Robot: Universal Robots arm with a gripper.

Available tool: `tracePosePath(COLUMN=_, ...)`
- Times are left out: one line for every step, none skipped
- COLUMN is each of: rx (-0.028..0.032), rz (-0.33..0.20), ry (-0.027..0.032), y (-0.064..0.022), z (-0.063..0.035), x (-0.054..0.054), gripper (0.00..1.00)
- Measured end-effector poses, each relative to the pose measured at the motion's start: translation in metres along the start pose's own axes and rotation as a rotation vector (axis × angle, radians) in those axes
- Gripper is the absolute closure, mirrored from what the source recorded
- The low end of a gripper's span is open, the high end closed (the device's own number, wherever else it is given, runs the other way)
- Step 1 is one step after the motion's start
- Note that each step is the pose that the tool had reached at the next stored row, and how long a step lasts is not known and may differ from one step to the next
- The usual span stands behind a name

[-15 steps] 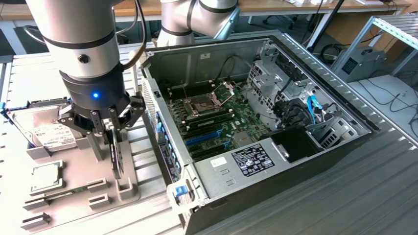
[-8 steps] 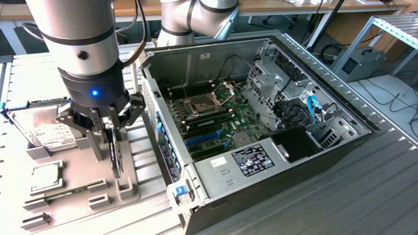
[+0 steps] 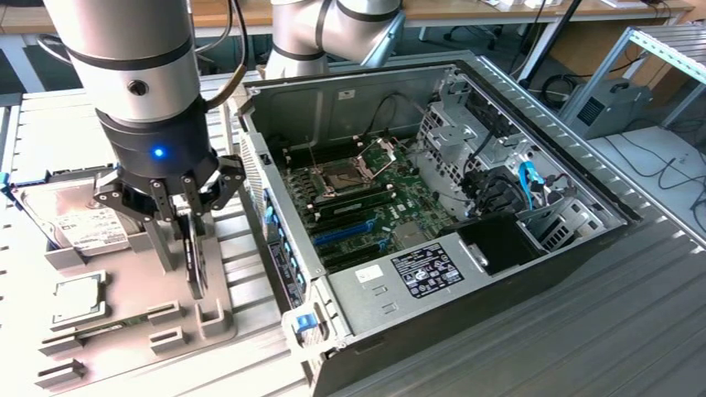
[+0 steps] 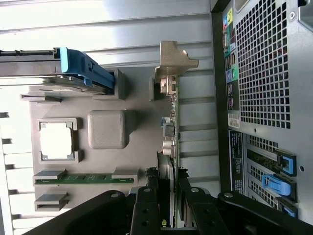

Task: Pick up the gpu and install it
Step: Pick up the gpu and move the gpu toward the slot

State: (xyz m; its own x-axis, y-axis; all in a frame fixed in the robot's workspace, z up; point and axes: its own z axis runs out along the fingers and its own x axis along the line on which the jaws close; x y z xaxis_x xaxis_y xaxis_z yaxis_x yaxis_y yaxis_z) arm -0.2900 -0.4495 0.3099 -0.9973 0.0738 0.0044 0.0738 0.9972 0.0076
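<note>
The gripper [image 3: 185, 219] hangs over the grey parts holder [image 3: 121, 339] on the table, on the exterior view's left of the open computer case [image 3: 464, 273]. Its fingers are closed on the graphics card [image 3: 197, 265], one against each face. The card stands on edge, upright, under the hand.

In the wrist view the card [image 4: 175, 132] shows edge-on between the fingers of the gripper [image 4: 168, 210]. Its metal bracket [image 4: 173, 58] is at the end far from the hand, close beside a block of the holder. I cannot tell whether the lower edge has cleared its slot or sits in it.

So the grasp looks made, and the card is at the holder, well apart from the case. The blue card slots [image 3: 347, 236] on the board inside the case are bare, so carrying and seating are not done. The hard drive [image 3: 78, 227] and the square chip [image 3: 79, 294] lie in the holder, left of the card.
</note>
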Motion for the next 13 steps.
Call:
tracePosePath(rx=-0.0001, rz=0.000, ry=-0.0001, y=0.0000, z=-0.0005, x=0.0000, gripper=0.74)
tracePosePath(rx=0.0000, rz=0.000, ry=0.0000, y=0.0000, z=-0.0013, x=0.0000, gripper=0.74)
tracePosePath(rx=0.0000, rz=0.000, ry=0.0000, y=0.0000, z=-0.0019, x=0.0000, gripper=0.74)
tracePosePath(rx=0.0000, rz=0.000, ry=0.0000, y=0.0000, z=-0.0024, x=0.0000, gripper=0.74)
tracePosePath(rx=-0.0001, rz=0.000, ry=-0.0001, y=0.0000, z=-0.0029, x=0.0000, gripper=0.74)
tracePosePath(rx=0.0000, rz=0.000, ry=-0.0001, y=0.0000, z=-0.0035, x=0.0000, gripper=0.74)
tracePosePath(rx=0.0000, rz=0.000, ry=0.0000, y=0.0000, z=-0.0040, x=0.0000, gripper=0.74)
tracePosePath(rx=-0.0001, rz=0.000, ry=-0.0001, y=0.0000, z=-0.0047, x=0.0000, gripper=0.74)
tracePosePath(rx=0.0000, rz=0.000, ry=-0.0001, y=0.0000, z=-0.0052, x=0.0000, gripper=0.74)
tracePosePath(rx=0.0000, rz=0.000, ry=0.0000, y=0.0000, z=-0.0058, x=0.0000, gripper=0.74)
tracePosePath(rx=0.0000, rz=0.000, ry=0.0000, y=0.0000, z=-0.0062, x=0.0000, gripper=0.74)
tracePosePath(rx=0.0000, rz=0.000, ry=-0.0001, y=0.0001, z=-0.0073, x=0.0000, gripper=0.74)
tracePosePath(rx=0.0000, rz=0.000, ry=0.0000, y=0.0001, z=-0.0080, x=0.0000, gripper=0.74)
